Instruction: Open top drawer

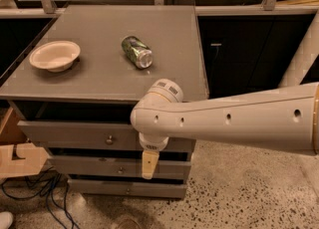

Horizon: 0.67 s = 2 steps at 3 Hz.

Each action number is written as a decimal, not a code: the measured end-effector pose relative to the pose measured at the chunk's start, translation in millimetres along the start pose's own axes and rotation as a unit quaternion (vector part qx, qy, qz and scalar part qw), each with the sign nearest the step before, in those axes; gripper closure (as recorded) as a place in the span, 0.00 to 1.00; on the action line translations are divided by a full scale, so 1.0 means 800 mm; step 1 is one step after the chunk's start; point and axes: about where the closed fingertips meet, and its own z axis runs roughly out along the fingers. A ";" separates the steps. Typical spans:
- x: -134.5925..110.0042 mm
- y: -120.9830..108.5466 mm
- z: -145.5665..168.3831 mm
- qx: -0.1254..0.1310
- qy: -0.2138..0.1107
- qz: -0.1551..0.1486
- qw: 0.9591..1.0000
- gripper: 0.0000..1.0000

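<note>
The top drawer (75, 134) is the tallest grey front of three in a grey cabinet, with a small round metal knob (109, 139) at its centre. A dark gap shows between its upper edge and the cabinet top. My white arm (229, 118) reaches in from the right across the drawer's right half. My gripper (149, 164) hangs down from the wrist, in front of the middle drawer (89, 166), below and to the right of the top drawer's knob. It holds nothing that I can see.
On the cabinet top (109, 68) lie a white bowl (55, 55) at the left and a green can (137, 51) on its side near the middle. The bottom drawer (114, 188) sits lowest. Cardboard (20, 153) and cables (40, 193) lie at the left on the speckled floor.
</note>
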 end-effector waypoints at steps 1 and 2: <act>0.011 0.022 0.003 -0.030 0.010 -0.014 0.999 0.00; 0.018 0.037 0.005 -0.052 0.011 -0.021 0.998 0.00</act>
